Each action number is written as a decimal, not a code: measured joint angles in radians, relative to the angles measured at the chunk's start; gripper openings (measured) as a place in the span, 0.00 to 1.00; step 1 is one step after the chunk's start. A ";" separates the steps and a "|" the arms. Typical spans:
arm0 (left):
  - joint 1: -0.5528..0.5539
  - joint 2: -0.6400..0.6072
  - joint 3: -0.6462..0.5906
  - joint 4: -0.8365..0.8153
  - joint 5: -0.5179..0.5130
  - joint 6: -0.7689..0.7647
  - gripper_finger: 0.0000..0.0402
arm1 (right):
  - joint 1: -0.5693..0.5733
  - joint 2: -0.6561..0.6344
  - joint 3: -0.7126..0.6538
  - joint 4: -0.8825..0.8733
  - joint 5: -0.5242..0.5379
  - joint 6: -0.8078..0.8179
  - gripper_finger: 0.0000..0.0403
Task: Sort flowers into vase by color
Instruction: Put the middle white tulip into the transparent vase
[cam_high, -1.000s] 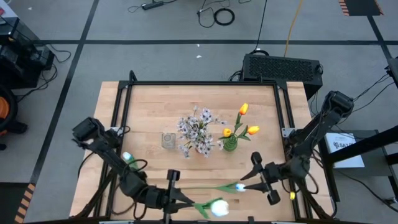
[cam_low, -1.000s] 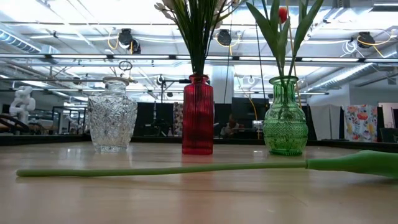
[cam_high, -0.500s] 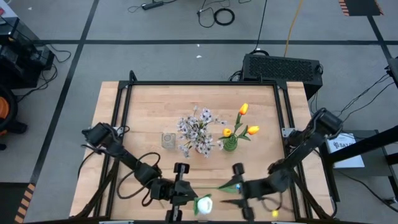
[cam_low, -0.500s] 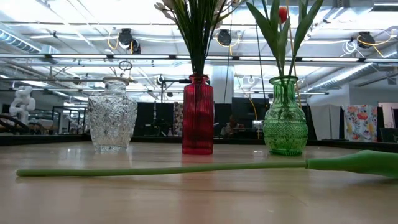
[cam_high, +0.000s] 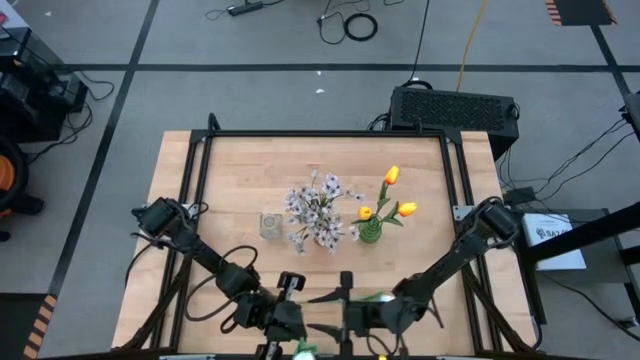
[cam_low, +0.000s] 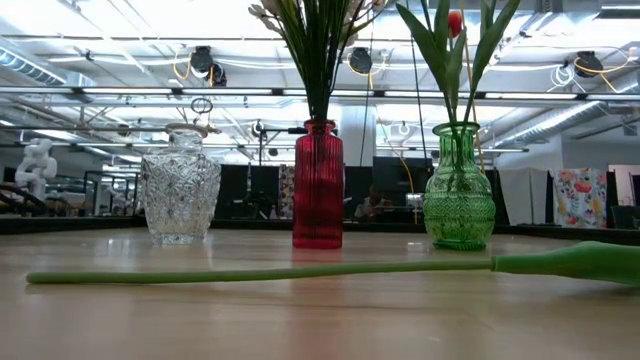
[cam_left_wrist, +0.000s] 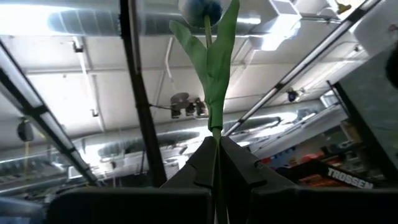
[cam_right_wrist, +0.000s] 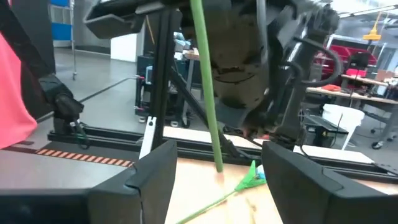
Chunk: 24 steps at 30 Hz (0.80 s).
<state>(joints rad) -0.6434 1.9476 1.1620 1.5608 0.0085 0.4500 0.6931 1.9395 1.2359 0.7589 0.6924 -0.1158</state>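
As we look down on the table, we count three vases in a row at its middle: a clear one, a red one and a green one. The red vase holds a spray of pale blossoms, and the green vase holds three orange tulips; the clear vase shows no flowers in it. One more green stem lies flat on the wood in front of the vases, and its head is cut off at the edge of the low view.

We see both arms at the near edge of the table, close together. The left gripper is pressed together on the stem of a pale-blue tulip, which stands up from the fingertips with its head partly cut off by the frame. The right gripper has its fingers spread, and the stem runs between them without touching either. A second stem lies on the wood beyond them.

From above, both grippers are partly hidden by the frame's lower edge, and the tulip's head is hard to make out there.
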 joint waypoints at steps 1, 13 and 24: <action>0.000 0.000 0.000 -0.008 0.012 0.000 0.04 | -0.002 0.009 0.008 0.001 -0.016 -0.001 0.56; 0.010 0.000 0.000 -0.095 0.101 -0.026 0.04 | -0.014 0.028 0.031 0.016 -0.105 -0.025 0.46; 0.034 0.000 0.000 -0.103 0.107 -0.138 0.04 | -0.038 0.028 0.030 0.003 -0.191 -0.008 0.33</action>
<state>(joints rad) -0.6090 1.9476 1.1622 1.4582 0.1159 0.3115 0.6556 1.9675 1.2663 0.7624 0.5014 -0.1242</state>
